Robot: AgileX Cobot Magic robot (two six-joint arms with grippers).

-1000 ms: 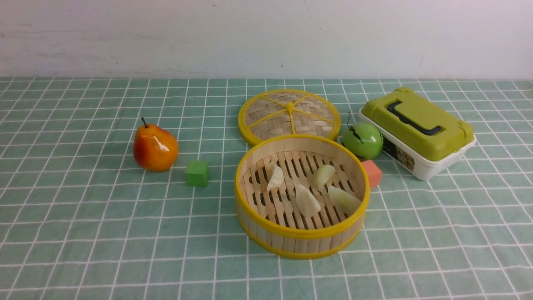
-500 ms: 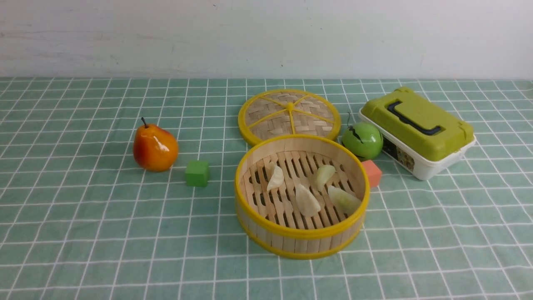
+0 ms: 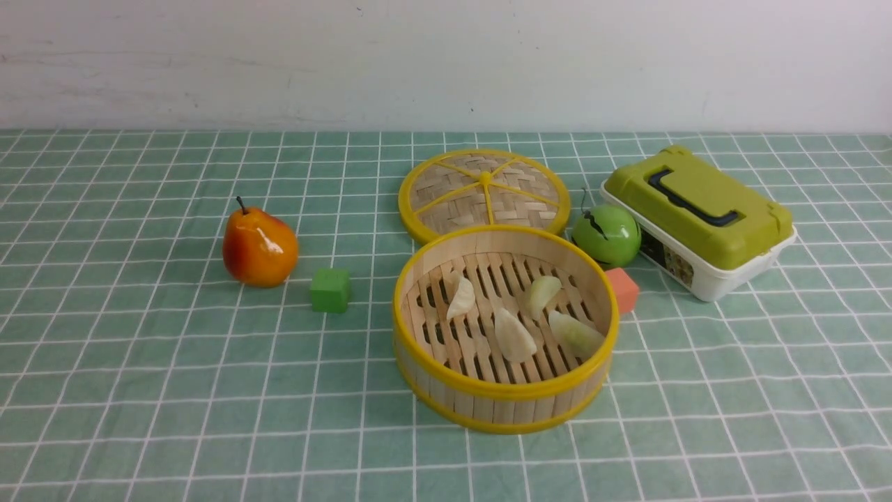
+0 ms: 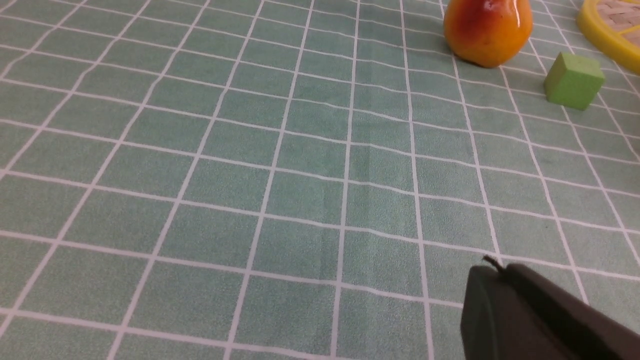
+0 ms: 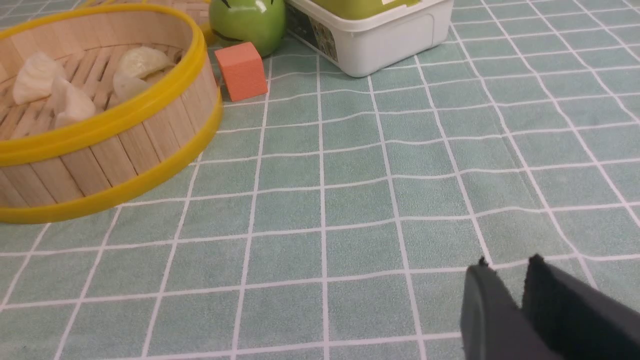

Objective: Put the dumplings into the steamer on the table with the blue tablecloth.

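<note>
Surface [image 3: 139,390]: gridded cloth. Steamer [image 3: 505,404]: centre, near, held all four dumplings [image 3: 514,336]; task judged complete. Left gripper [image 4: 505,280]: closed, empty, parked left over bare cloth. Right gripper [image 5: 510,285]: narrow gap, empty, near right.

A plain off-white wall [image 3: 446,63] stands at the far edge of the work surface, running the whole width of the front view. Its paint is faintly scuffed, with a few small dark specks and a pale horizontal streak near the upper left. The light is soft and even, throwing only weak shadows and no hard glare.
</note>
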